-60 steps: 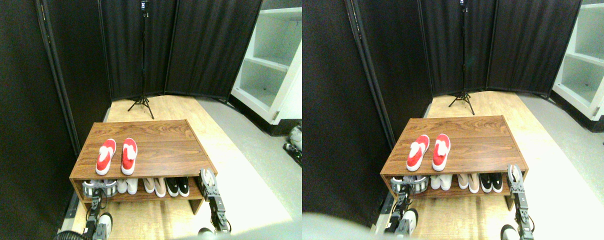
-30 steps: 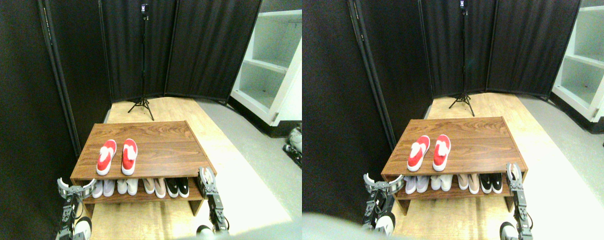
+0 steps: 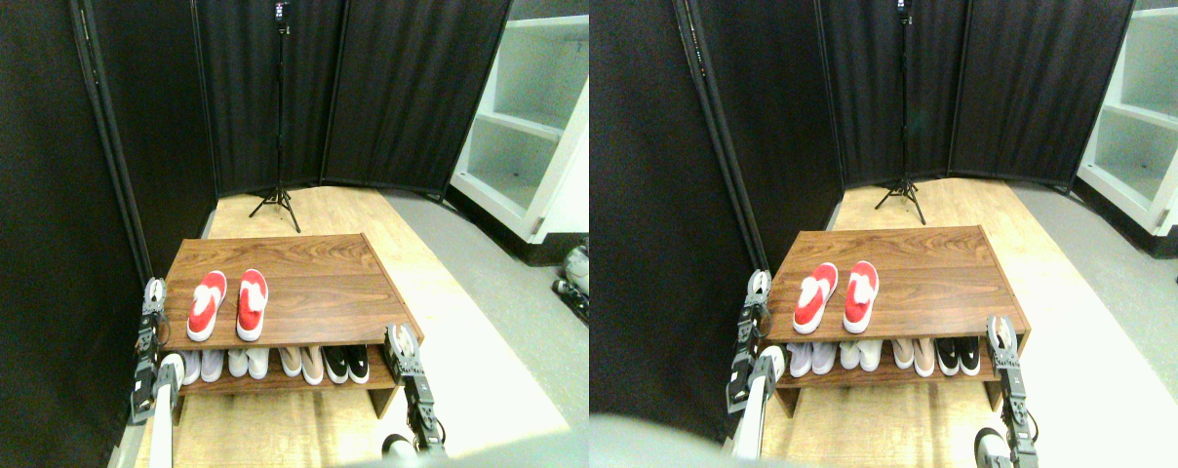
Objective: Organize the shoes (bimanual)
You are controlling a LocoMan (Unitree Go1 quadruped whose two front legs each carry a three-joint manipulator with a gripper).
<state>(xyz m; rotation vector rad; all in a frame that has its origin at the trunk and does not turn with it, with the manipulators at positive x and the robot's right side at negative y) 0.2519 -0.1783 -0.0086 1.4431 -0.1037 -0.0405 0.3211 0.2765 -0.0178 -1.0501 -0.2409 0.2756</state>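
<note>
Two red shoes with white lining and white soles, the left shoe (image 3: 206,304) and the right shoe (image 3: 251,303), lie side by side on the left part of the wooden rack's top board (image 3: 306,283), toes pointing away from me. My left gripper (image 3: 153,291) is raised beside the rack's left edge, at the height of the top board, a short way left of the left shoe and apart from it. My right gripper (image 3: 402,342) stands at the rack's front right corner, far from the shoes. Neither holds anything.
On the rack's lower shelf (image 3: 287,382) stand several other pairs, pale, beige and black. A black folding screen (image 3: 355,88) and a tripod (image 3: 279,107) stand behind. A white shelf unit (image 3: 535,117) is at the right. A dark wall closes the left side.
My left manipulator has swung out from under the rack's front left, then risen along its left side to the top board's height. The right manipulator and shoes have stayed put.
</note>
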